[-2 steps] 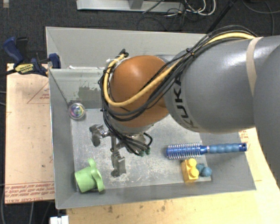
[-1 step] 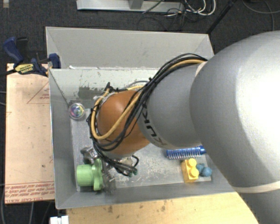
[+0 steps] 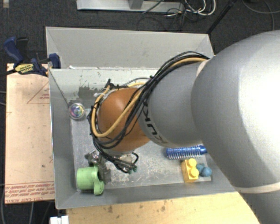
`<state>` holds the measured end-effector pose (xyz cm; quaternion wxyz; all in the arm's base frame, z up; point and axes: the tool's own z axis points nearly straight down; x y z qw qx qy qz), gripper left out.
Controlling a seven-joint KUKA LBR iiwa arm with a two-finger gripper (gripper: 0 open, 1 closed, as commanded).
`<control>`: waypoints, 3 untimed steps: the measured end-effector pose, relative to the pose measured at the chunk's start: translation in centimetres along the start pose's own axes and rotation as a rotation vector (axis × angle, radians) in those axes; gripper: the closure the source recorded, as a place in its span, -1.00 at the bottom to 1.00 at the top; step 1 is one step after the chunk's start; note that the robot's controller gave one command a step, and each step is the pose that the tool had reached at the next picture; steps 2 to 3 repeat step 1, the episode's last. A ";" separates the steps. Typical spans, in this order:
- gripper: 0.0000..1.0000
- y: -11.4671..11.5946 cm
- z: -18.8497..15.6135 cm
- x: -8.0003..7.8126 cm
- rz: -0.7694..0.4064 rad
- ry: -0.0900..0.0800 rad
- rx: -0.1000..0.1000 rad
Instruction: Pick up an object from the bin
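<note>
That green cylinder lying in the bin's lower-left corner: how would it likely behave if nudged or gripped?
The green cylinder seems to lie on its side, so a nudge would probably roll it, though the bin's wall close by should stop it. It looks like smooth rigid plastic: likely light, shape-keeping, perhaps slippery.

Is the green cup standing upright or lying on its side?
On its side: the green cup turns its curved wall upward.
</note>
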<state>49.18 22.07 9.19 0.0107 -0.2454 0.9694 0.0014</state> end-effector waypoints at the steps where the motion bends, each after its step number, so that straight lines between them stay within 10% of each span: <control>1: 1.00 -2.8 -12.2 -2.0 0.012 0.009 -0.001; 3: 1.00 -2.8 -12.2 -2.0 0.012 0.009 -0.001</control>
